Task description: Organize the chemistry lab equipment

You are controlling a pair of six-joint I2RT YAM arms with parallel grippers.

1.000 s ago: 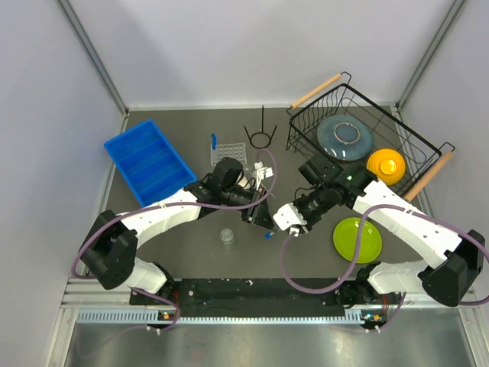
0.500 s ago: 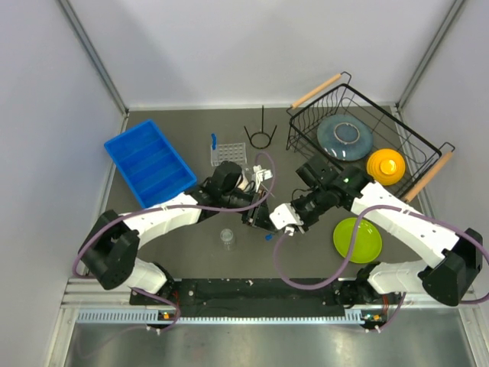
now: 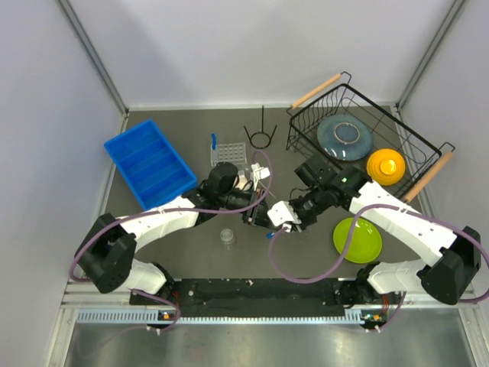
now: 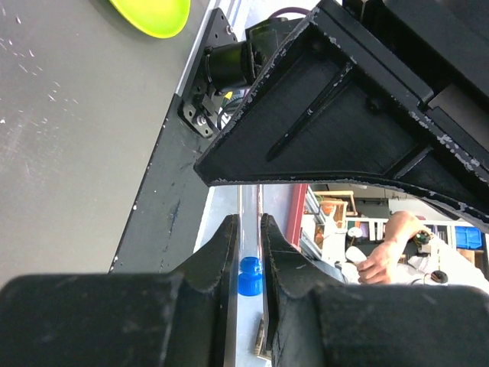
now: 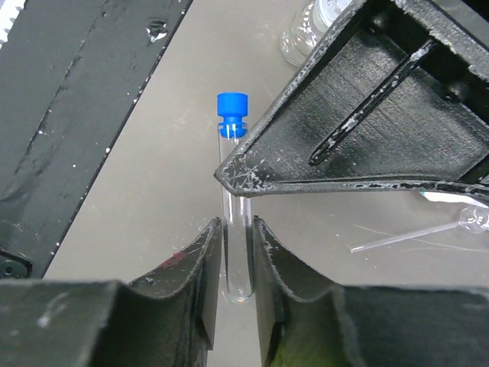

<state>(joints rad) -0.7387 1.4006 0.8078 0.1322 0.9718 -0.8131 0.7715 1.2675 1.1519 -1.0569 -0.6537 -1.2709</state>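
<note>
A clear tube [image 5: 235, 199] with a blue cap [image 5: 232, 115] hangs above the mat between both grippers. My left gripper [image 4: 248, 245] is shut on the tube [image 4: 250, 229] just past its blue cap [image 4: 250, 275]. My right gripper [image 5: 237, 229] has its jaws close on either side of the tube's round end; whether they press on it cannot be told. From above, the left gripper [image 3: 258, 216] and the right gripper [image 3: 281, 216] meet mid-table, with the cap [image 3: 269, 236] below them. The clear rack [image 3: 228, 153], black ring stand [image 3: 260, 136] and small cup [image 3: 227, 237] stand apart.
A blue bin [image 3: 149, 162] lies at the left. The black wire basket [image 3: 397, 122] at the back right holds a grey plate [image 3: 344, 138], with an orange bowl [image 3: 386, 165] beside it. A green plate [image 3: 357, 239] lies near the right arm. A thin clear pipette [image 5: 412, 235] rests on the mat.
My right gripper has stayed beside the left gripper, and its jaws have drawn closer around the tube's round end. The left gripper has kept its hold.
</note>
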